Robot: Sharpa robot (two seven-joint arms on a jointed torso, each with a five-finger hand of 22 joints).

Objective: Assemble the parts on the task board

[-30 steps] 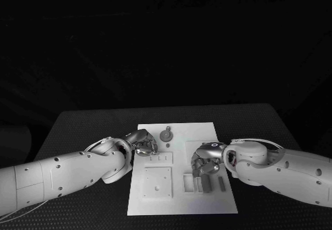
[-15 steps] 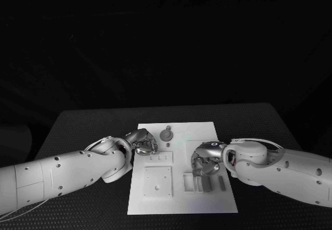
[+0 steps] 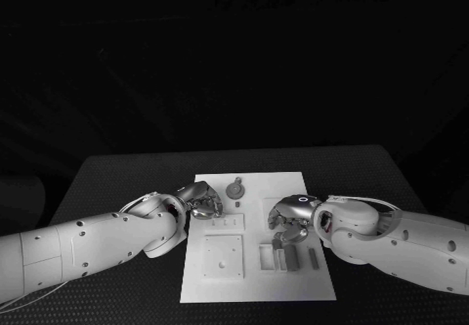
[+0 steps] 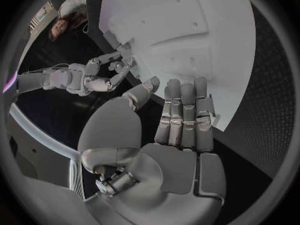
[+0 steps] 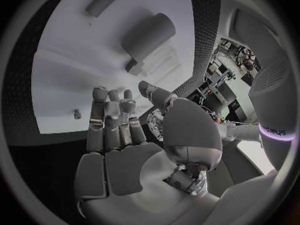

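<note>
My right hand (image 3: 289, 218), fingers extended and holding nothing, hovers over the task board (image 3: 283, 184) just above the upright-lying grey bars (image 3: 289, 257) near its right edge; left hand (image 3: 200, 202) likewise empty.

Black table (image 3: 127, 176), textured top. White task board (image 3: 283, 184) lies flat on it, middle of the table, between the left hand (image 3: 198, 202) and the right hand (image 3: 290, 218). Board's near-left edge runs just beside the left hand; the right hand sits over the board's right half. Bare black table surface beyond both hands.
</note>
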